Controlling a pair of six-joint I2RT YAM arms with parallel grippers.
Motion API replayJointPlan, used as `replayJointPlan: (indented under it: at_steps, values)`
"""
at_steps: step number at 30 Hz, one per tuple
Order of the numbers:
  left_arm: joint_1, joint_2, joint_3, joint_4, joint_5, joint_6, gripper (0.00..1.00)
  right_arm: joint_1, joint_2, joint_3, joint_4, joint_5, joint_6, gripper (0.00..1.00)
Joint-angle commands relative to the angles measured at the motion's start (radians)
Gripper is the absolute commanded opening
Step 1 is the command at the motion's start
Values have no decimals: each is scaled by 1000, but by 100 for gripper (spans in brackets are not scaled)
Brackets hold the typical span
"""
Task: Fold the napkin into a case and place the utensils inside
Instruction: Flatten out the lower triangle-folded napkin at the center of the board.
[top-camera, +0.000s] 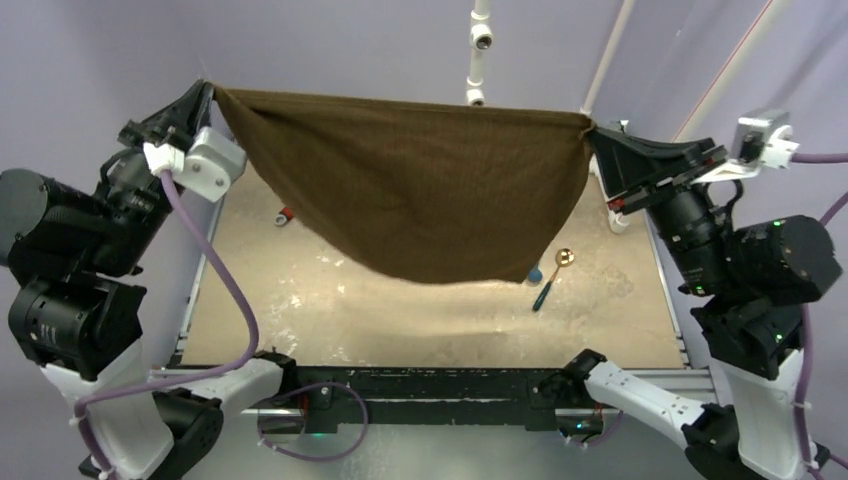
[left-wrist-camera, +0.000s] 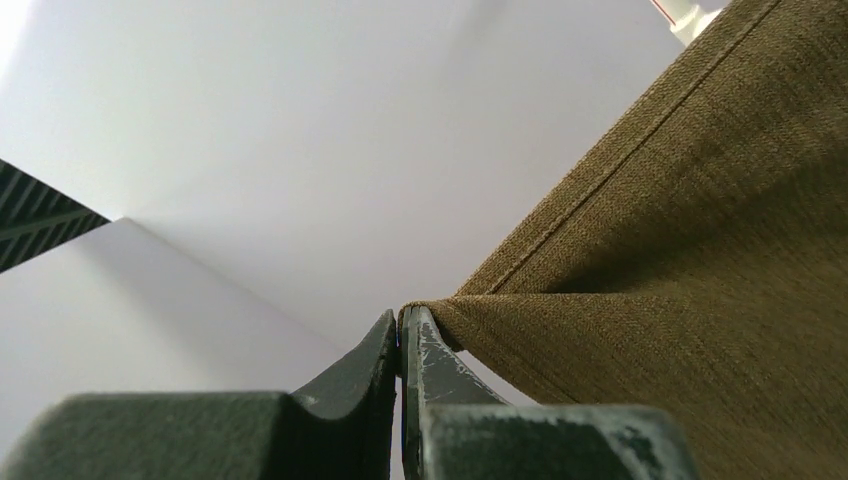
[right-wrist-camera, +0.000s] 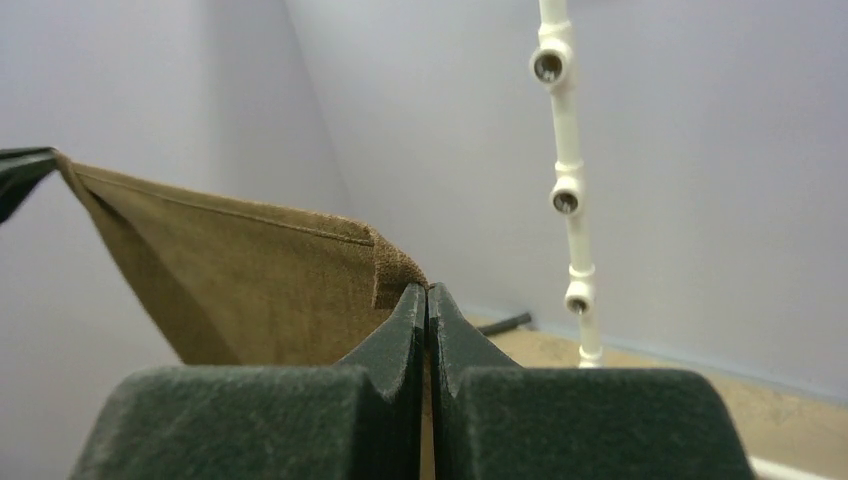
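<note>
The dark-brown napkin (top-camera: 420, 190) hangs spread in the air above the table, its lower edge sagging to a point near the middle. My left gripper (top-camera: 212, 90) is shut on its top left corner, which is pinched at the fingertips (left-wrist-camera: 402, 322) while the cloth (left-wrist-camera: 680, 300) runs off to the right. My right gripper (top-camera: 590, 124) is shut on the top right corner, with the cloth (right-wrist-camera: 250, 280) stretching left from its tips (right-wrist-camera: 427, 290). On the table under the napkin's right side lie the utensils: a spoon (top-camera: 553, 278) with a gold bowl and dark handle, and a blue piece (top-camera: 535, 272) half hidden by the hem.
A red-tipped tool (top-camera: 285, 215) peeks out under the napkin's left edge. White pipe posts (top-camera: 478, 45) (right-wrist-camera: 565, 200) stand at the table's far edge. A black hose end (right-wrist-camera: 505, 322) lies on the tan tabletop (top-camera: 400, 320). The arm bases flank the near edge.
</note>
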Motion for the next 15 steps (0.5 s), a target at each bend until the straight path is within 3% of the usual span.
replayJointPlan:
  at_steps: [1,9,15]
  values:
    - [7,-24,-131,-80,-86,54,0,-5,14,-91,-57,67,32,0]
    - [8,-133,-757,172,-114,120,0,-6,180,-414,177,170,11,0]
    - [0,-42,-1081,456,-204,163,0,-54,371,-540,355,168,10,0]
